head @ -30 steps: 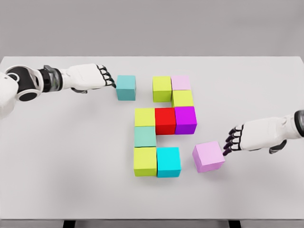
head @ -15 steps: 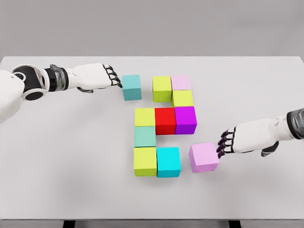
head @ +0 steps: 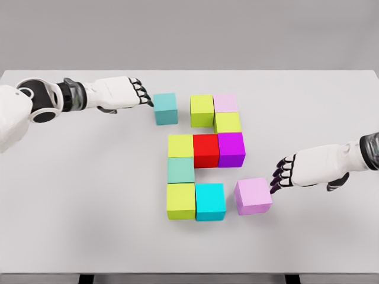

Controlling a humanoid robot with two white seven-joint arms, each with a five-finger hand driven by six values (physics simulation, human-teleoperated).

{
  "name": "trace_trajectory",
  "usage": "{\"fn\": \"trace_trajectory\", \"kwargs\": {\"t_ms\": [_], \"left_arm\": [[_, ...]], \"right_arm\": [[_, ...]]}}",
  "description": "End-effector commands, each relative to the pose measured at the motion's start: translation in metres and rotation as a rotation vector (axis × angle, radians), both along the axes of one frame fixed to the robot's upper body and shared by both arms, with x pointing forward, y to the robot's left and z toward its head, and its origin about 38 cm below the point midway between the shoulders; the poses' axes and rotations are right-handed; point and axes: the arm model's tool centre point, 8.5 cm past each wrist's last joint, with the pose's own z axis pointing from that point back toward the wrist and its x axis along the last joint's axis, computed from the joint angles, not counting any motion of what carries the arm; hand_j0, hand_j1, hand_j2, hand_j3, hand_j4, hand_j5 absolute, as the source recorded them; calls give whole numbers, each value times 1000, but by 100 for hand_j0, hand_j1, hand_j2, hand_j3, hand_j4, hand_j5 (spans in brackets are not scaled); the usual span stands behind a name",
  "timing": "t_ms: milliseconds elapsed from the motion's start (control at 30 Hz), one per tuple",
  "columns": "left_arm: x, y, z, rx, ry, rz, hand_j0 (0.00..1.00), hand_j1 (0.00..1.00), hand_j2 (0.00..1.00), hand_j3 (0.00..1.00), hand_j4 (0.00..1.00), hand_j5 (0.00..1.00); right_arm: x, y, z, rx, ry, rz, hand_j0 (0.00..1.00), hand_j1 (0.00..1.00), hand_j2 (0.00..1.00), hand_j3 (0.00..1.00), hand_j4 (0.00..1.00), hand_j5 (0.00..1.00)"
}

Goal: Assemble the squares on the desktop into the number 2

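Squares: eleven coloured blocks on the white desktop (head: 89, 195); nine already set as most of a figure 2, two loose at the ends.
Left hand (head: 121, 93): far left of the upper row, fingers extended and holding nothing, fingertips (head: 145, 98) against the left face of the teal square.
Teal square (head: 166, 108): upper left, apart from the yellow-green square (head: 202, 110) that starts the top row, slightly skewed to it.
Top row: yellow-green square, pale pink square (head: 225, 102) touching on its right; second yellow-green (head: 227, 122) just below.
Middle row: yellow-green (head: 180, 145), red (head: 206, 149), purple (head: 231, 148), touching.
Lower left: sea-green (head: 180, 169) over yellow-green (head: 181, 200).
Bottom row: cyan square (head: 210, 201) touching its left neighbour.
Lilac square (head: 253, 196): lower right, near the cyan square, gap open, turned a little.
Right hand (head: 305, 170): right of the lilac square, fingers outstretched, empty, tips at its right face.
Step in hand (judged): two inward pushes to close both gaps.
Method advised: push low and centred on each face, slowly; off-centre contact likely to spin the block; stop at first touch to avoid shoving the set rows.
Surface: plain white, smooth, flat.
Room: grey blank wall behind; dark table legs at the lower edge.
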Motion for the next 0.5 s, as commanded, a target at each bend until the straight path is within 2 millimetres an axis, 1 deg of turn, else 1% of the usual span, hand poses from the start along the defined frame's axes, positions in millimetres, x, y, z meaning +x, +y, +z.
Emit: {"fn": "trace_trajectory", "kwargs": {"t_ms": [0, 200, 333, 400, 467], "left_arm": [[0, -5, 0, -9, 0, -7, 90, 90, 90, 90, 90, 90], [0, -10, 0, -14, 1, -14, 90, 90, 90, 90, 90, 90], [1, -10, 1, -15, -1, -12, 90, 90, 90, 90, 90, 90], [3, -7, 2, -14, -3, -4, 90, 90, 90, 90, 90, 90], [4, -9, 2, -16, -2, -2, 90, 90, 90, 90, 90, 90]], "right_arm": [[1, 2, 1, 6, 1, 1, 100, 100, 100, 100, 100, 100], [3, 8, 3, 16, -2, 13, 100, 100, 100, 100, 100, 100], [3, 14, 2, 21, 0, 27, 100, 100, 100, 100, 100, 100], [3, 14, 2, 22, 1, 27, 100, 100, 100, 100, 100, 100], [3, 15, 2, 23, 1, 30, 100, 100, 100, 100, 100, 100]]}}
